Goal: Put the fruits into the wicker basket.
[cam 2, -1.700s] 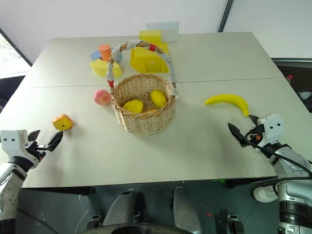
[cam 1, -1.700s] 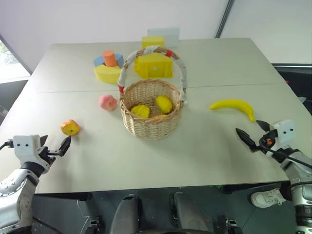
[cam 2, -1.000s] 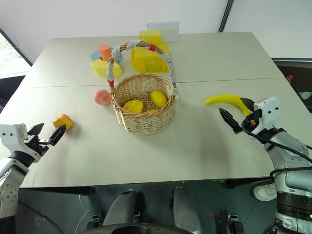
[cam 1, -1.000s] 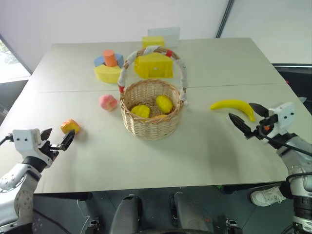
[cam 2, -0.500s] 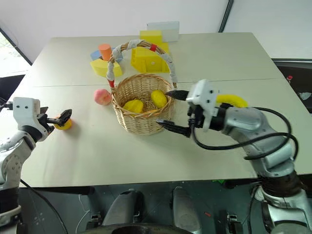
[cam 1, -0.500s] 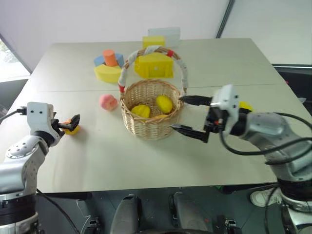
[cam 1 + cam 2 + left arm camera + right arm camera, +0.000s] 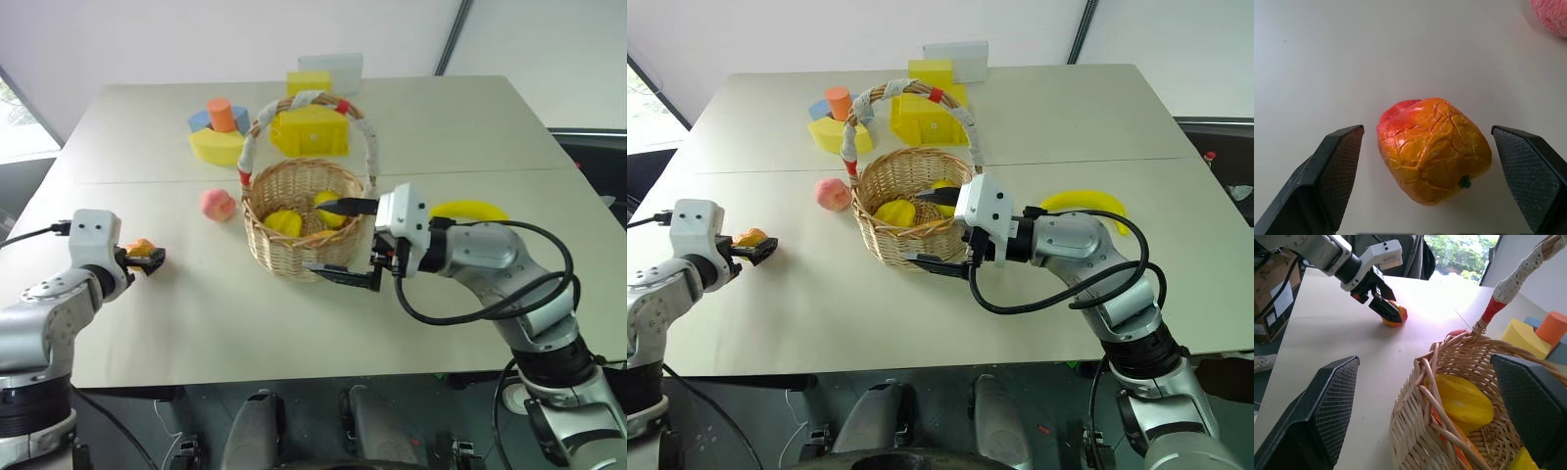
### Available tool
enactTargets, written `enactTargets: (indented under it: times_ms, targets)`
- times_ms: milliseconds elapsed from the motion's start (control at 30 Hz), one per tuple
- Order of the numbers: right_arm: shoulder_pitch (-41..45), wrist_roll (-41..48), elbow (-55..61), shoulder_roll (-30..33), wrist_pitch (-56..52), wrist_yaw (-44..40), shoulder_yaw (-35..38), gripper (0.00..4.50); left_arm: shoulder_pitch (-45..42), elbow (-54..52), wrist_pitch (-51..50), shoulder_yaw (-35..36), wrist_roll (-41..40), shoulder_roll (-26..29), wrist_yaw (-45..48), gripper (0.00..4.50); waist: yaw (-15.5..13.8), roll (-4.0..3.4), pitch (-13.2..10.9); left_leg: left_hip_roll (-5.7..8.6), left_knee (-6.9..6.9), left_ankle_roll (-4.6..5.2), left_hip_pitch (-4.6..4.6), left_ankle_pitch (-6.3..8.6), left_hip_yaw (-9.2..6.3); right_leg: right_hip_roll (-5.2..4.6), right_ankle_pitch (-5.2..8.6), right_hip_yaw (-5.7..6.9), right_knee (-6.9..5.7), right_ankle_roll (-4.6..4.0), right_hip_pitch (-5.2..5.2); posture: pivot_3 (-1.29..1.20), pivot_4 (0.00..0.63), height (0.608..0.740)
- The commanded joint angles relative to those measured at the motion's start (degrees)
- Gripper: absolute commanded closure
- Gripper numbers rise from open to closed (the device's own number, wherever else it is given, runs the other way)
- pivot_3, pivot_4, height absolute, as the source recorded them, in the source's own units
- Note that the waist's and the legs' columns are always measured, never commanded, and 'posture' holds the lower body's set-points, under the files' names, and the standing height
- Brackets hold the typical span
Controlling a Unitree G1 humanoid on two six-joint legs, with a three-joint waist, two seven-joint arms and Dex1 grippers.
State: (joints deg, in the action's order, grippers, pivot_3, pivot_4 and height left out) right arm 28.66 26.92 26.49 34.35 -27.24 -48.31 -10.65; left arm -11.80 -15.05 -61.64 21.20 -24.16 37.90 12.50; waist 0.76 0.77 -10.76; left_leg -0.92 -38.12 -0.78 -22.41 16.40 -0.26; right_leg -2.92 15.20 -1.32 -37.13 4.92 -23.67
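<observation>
The wicker basket stands mid-table with a lemon, a ridged yellow fruit and an orange item inside. My right gripper is open and points left, one finger over the rim and the other outside the front wall. To the left, an orange-red fruit lies on the table between the spread fingers of my open left gripper, with a gap on both sides. A pink peach sits just left of the basket. The banana lies to the right, partly hidden behind my right arm.
Foam blocks stand at the back of the table: a yellow house behind the basket's handle, a yellow arch carrying an orange cylinder, and a white box. The table's front edge runs below both arms.
My right arm swung left from beside the banana to the basket, staying open. My left gripper moved forward and tipped down until its fingers flank the orange-red fruit.
</observation>
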Motion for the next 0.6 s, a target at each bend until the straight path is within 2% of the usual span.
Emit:
enactTargets:
  times_ms: [33, 67, 167, 233, 433, 600]
  targets:
    - [0.3, -0.4, 1.7, -0.7, 0.8, 0.0, 0.6, 0.03, -1.3, 1.2, 2.1, -0.9, 1.3, 0.1, 1.0, 0.00, 0.1, 0.00, 0.0, 0.00, 0.00, 0.00, 0.00, 0.00, 0.00, 0.00, 0.00, 0.00, 0.00, 0.00, 0.00, 0.00, 0.150, 0.740]
    - [0.2, -0.5, 1.8, -0.8, 0.8, 0.0, 0.6, 0.03, -1.4, 1.6, 2.1, -1.0, 1.3, 0.1, 1.1, 0.00, 0.1, 0.00, 0.0, 0.00, 0.00, 0.00, 0.00, 0.00, 0.00, 0.00, 0.00, 0.00, 0.00, 0.00, -0.01, 0.00, 0.150, 0.740]
    - [0.1, -0.9, 1.9, -1.0, 0.9, 0.1, 0.8, 0.00, -1.5, 2.2, 2.4, -1.7, 1.9, 0.3, 1.2, 0.84, 0.1, 0.00, 0.0, 0.00, 0.00, 0.00, 0.00, 0.00, 0.00, -0.03, 0.00, -0.01, 0.00, 0.00, -0.01, 0.00, 0.150, 0.740]
    - [0.1, -1.1, 1.9, -1.1, 0.9, 0.2, 1.0, 0.00, -1.7, 2.1, 2.7, -2.3, 2.6, 0.6, 1.2, 1.87, 0.0, 0.00, 0.0, 0.00, 0.00, 0.00, 0.00, 0.00, 0.00, -0.04, 0.00, -0.01, 0.00, 0.00, -0.01, 0.00, 0.150, 0.740]
    - [0.6, -1.3, 1.4, -1.1, 1.2, -0.2, 1.2, 0.00, -0.8, 0.0, 5.6, 0.5, 2.7, 2.1, 3.4, 1.87, 0.0, 0.00, 0.0, 0.00, 0.00, 0.00, 0.00, 0.00, -0.01, -0.08, 0.00, -0.01, 0.00, -0.01, -0.01, 0.00, 0.150, 0.740]
    - [2.1, -1.5, -0.1, -0.7, 1.8, -1.0, 2.3, 0.00, 0.5, -9.4, 11.5, 8.5, -6.2, 4.2, 14.6, 1.87, 0.1, 0.05, 0.0, -0.01, 0.01, -0.02, -0.06, 0.00, 0.00, -0.18, 0.01, 0.01, 0.01, -0.03, -0.07, 0.00, 0.150, 0.740]
